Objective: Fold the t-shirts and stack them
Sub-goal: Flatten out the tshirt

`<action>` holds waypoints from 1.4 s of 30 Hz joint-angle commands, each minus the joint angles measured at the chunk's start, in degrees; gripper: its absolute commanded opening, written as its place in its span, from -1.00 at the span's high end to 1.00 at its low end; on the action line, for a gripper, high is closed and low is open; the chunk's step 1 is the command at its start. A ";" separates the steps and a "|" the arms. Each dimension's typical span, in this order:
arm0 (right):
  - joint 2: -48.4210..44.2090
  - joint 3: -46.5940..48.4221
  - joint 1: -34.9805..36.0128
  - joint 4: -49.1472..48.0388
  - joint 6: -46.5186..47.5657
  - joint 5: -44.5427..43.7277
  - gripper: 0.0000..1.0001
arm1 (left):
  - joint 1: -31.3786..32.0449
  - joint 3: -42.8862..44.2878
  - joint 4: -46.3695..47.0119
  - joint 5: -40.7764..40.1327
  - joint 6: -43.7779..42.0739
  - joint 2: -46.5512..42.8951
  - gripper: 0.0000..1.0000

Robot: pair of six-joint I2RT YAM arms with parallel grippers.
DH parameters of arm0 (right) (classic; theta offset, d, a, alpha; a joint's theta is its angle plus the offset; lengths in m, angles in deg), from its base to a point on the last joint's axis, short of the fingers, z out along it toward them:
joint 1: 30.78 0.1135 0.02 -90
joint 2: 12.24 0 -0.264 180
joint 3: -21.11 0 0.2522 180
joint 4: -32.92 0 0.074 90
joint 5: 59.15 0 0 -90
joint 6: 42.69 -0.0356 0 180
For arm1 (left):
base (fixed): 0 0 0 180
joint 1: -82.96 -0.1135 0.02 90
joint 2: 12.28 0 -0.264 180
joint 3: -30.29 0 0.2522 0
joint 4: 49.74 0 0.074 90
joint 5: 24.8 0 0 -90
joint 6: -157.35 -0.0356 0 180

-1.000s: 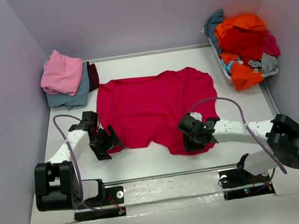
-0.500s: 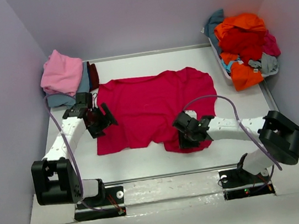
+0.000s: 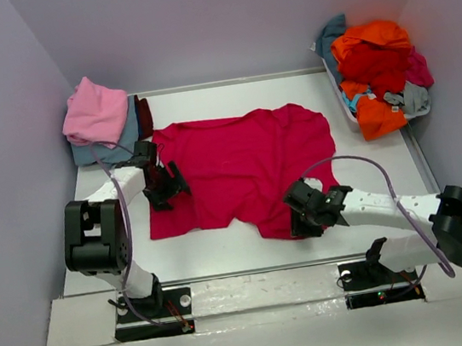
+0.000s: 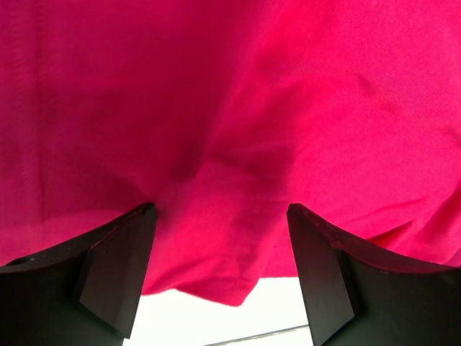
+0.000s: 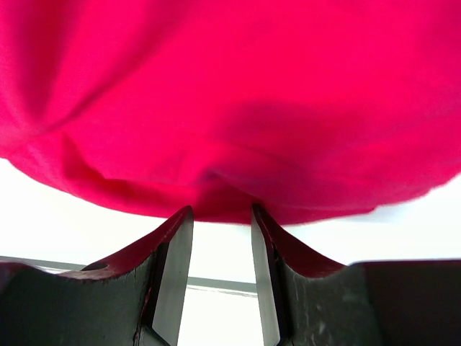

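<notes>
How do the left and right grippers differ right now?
The left gripper stands wide open over the magenta-red t-shirt's left edge; the right gripper is much narrower, at the near hem. In the wrist views, cloth bulges between the left fingers, but only reaches the right fingertips. Neither clearly grips.

Lab test cell: plain grey walls point(image 3: 218, 20), white table point(image 3: 250, 248).

Spread t-shirt point(image 3: 243, 167) lies mid-worktop point(image 3: 367, 158), flat. Folded stack point(image 3: 103, 122) sits at the far left corner, just beyond the spread shirt's left side. Bin point(image 3: 343, 104) stands at the far right edge, heap of t-shirts point(image 3: 376, 71) piled in it. Left gripper point(image 3: 164, 185) over the shirt's left edge; right gripper point(image 3: 306, 214) at the shirt's near right hem, well apart from the left
</notes>
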 commanded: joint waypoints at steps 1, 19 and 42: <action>-3.09 -2.82 0.55 5.21 -3.78 -0.14 0.12 | 0.73 -1.31 2.99 1.20 -0.19 1.46 -0.68; -19.96 -2.83 0.55 15.07 -8.81 -1.99 0.13 | 0.73 -6.40 4.66 2.78 0.86 3.92 -0.70; 13.59 8.77 0.55 -10.42 -0.36 -6.12 0.12 | -0.85 -10.89 3.78 4.45 -0.63 -0.47 -0.71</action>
